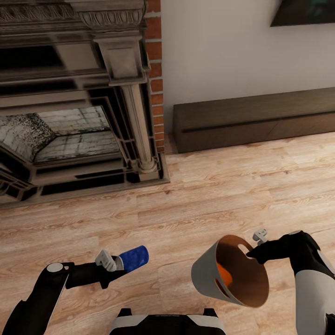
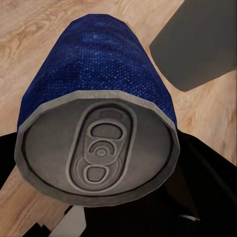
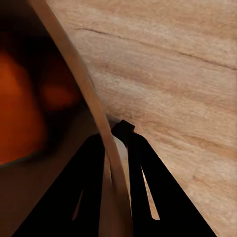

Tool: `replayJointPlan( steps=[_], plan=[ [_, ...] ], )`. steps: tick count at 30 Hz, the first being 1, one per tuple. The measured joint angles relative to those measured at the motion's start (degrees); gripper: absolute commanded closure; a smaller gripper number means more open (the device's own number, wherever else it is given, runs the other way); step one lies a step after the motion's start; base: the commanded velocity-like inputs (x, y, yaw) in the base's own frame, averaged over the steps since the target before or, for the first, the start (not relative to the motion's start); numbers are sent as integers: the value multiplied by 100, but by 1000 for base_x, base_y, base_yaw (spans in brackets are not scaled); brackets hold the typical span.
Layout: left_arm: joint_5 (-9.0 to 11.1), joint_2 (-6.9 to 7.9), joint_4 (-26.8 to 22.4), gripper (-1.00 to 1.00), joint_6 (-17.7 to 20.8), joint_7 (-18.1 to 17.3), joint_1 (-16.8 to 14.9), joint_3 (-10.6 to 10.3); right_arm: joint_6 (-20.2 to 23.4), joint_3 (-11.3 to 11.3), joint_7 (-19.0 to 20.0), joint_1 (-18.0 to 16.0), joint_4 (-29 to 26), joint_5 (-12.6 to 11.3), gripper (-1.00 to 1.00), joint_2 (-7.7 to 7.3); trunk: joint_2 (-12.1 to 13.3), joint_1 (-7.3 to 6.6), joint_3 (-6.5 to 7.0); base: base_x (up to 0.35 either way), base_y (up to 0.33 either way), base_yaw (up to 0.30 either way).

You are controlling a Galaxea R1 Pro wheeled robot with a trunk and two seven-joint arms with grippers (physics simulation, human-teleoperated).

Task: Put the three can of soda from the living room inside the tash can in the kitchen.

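Note:
My left gripper [image 1: 117, 263] is shut on a dark blue can of soda [image 1: 134, 258], held on its side low over the wood floor; up close the blue can [image 2: 98, 118] shows its grey metal top with the pull tab. My right gripper [image 1: 253, 251] is shut on the rim of the tash can [image 1: 232, 272], a grey tapered bin tipped toward me with its coppery inside showing. An orange can of soda [image 1: 224, 275] lies inside it. The bin's rim [image 3: 94, 113] runs between the dark fingers [image 3: 89, 187], with an orange blur [image 3: 19, 113] inside.
A brick and stone fireplace [image 1: 79, 102] fills the upper left. A long dark low cabinet [image 1: 253, 118] runs along the white wall to the right, below a wall TV [image 1: 302, 11]. Light wood floor [image 1: 209, 195] lies between them and me.

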Motion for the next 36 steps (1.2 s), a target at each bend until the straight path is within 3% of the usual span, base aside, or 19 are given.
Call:
replayJointPlan(
  steps=[15, 20, 27, 31, 34, 36],
  plan=[
    [-4, -6, 5, 100, -1, -40, 0, 7, -6, 8, -57, 1, -10, 20, 100, 19, 0, 0, 0, 0, 0, 0],
    [13, 3, 267, 100, 3, -53, 0, 20, -3, 15, -62, -1, -14, 22, 100, 39, 0, 0, 0, 0, 0, 0],
    [27, 44, 314, 100, 323, -714, 0, 42, 0, 16, -55, 0, -17, 26, 100, 58, 0, 0, 0, 0, 0, 0],
    [35, 44, 289, 100, 415, -846, 0, 44, -4, 21, -54, 0, -18, 17, 100, 66, 0, 0, 0, 0, 0, 0],
    [47, 53, 134, 100, 595, -1058, 0, 49, 1, 20, -73, 0, -15, 28, 100, 72, 0, 0, 0, 0, 0, 0],
    [68, 58, -142, 100, 804, -1383, 0, 53, 2, 24, -87, 1, -12, 49, 100, 75, 0, 0, 0, 0, 0, 0]
  ],
)
